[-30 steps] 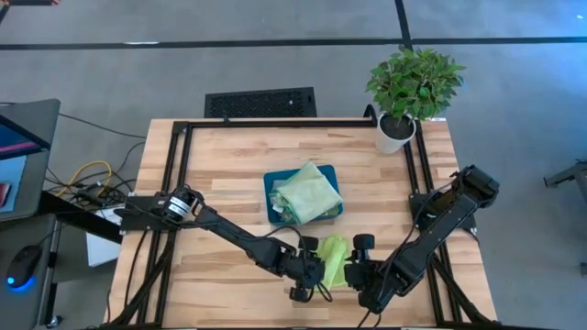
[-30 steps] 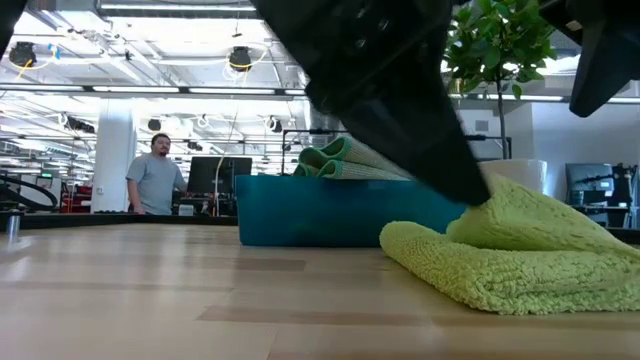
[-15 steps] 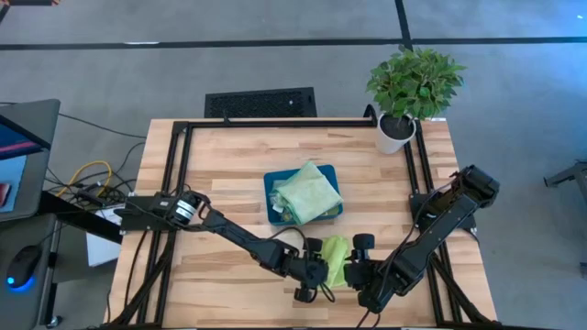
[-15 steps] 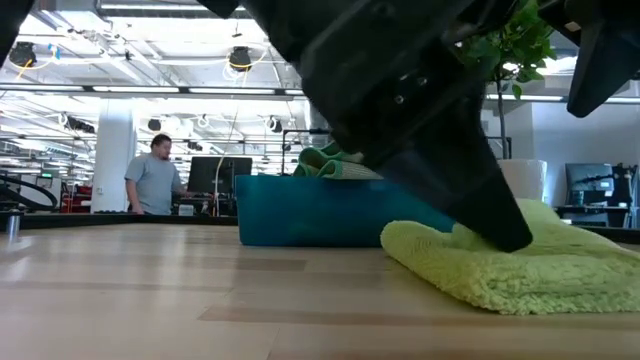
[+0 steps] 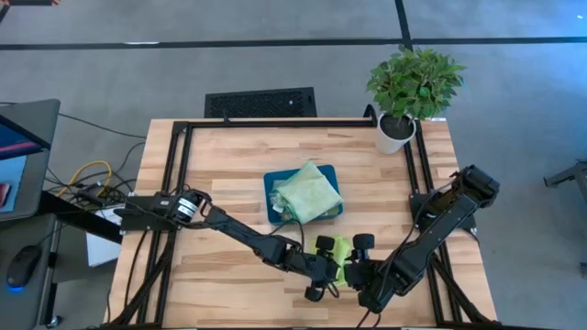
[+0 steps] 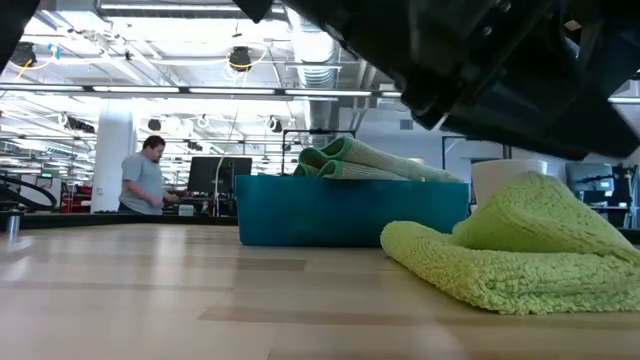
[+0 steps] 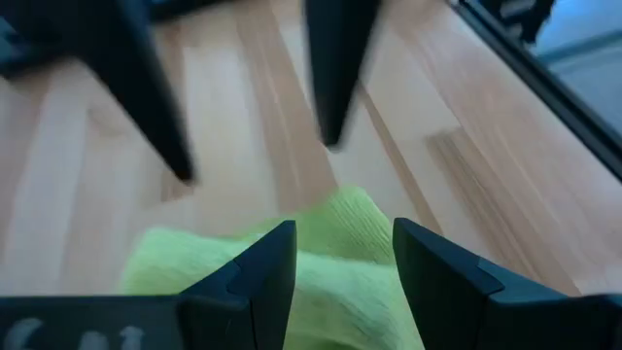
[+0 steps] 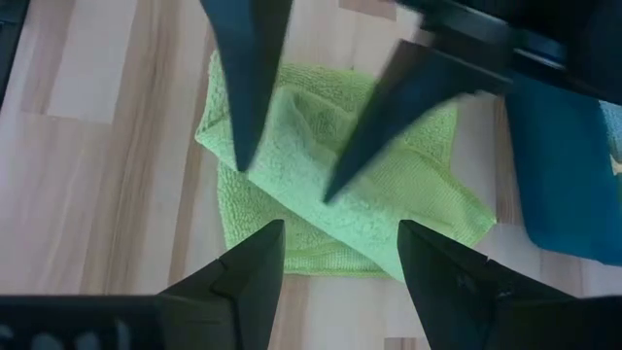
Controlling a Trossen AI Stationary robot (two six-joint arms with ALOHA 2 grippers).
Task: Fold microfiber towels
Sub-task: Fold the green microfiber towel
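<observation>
Lime green towel (image 5: 336, 257) folded, rumpled, flat on table nr front edge; pale sage towel (image 5: 308, 193) folded in tray.

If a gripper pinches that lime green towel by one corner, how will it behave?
The lime green towel looks soft and lies in loose folds, so it would likely drape and unfold. Its fuzzy pile probably grips well. It seems light.

Two dark jointed arms; left claw (image 5: 323, 268) black, tapered fingers.
</observation>
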